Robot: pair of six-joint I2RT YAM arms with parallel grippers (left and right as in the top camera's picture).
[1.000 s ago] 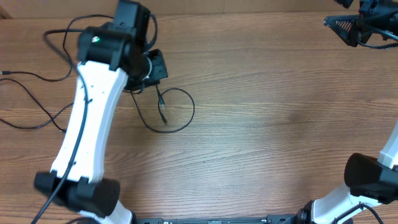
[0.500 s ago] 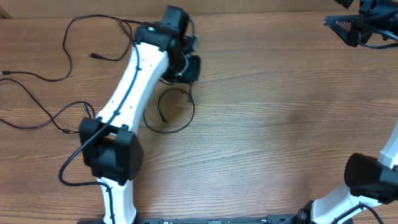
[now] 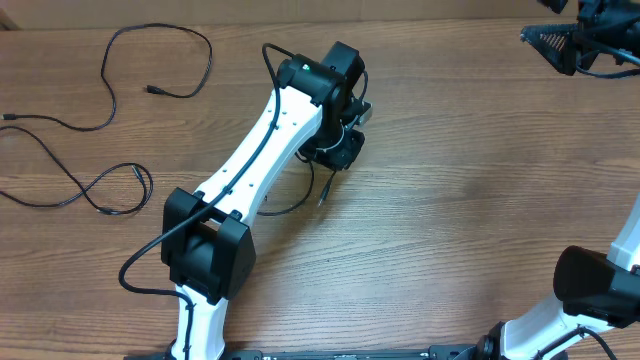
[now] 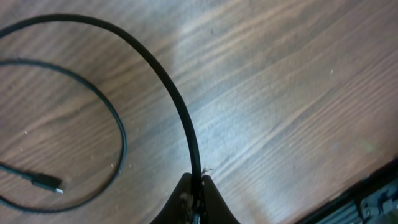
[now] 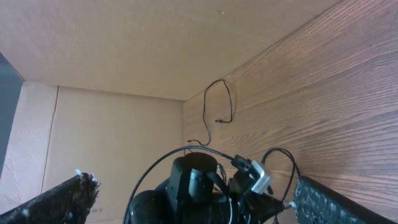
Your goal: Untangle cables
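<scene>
Well, the wooden table (image 3: pixel 450 200) took up nearly everything I could see, with a cardboard wall (image 5: pixel 112 124) standing along its far edge. The left arm (image 3: pixel 255 165), white with black joints, lay stretched on a diagonal from the near left toward the middle of the table. Away at the back right corner the right gripper (image 3: pixel 552 28) hung with its jaws spread wide and nothing between them, well apart from every cord. The left gripper (image 4: pixel 198 194) pointed down at the wood near the table's middle, clenched tight on the held cable (image 4: pixel 171 93). From the wrist view that black cord came straight out of the pinch and arched away to the left. Just beside the gripper a loop (image 4: pixel 118 134) of thinner-looking cord lay flat on the wood, though whether it was the same cord I could not tell. Two other cords lay slack on the left side of the table, apart from each other and well clear of both grippers: the far strand (image 3: pixel 110 75) toward the back, and the near strand (image 3: pixel 75 185) curling closer to the arm's base. Smallest of all, a plug (image 4: pixel 53 185) ended the loop, resting on the table inside its curve.
</scene>
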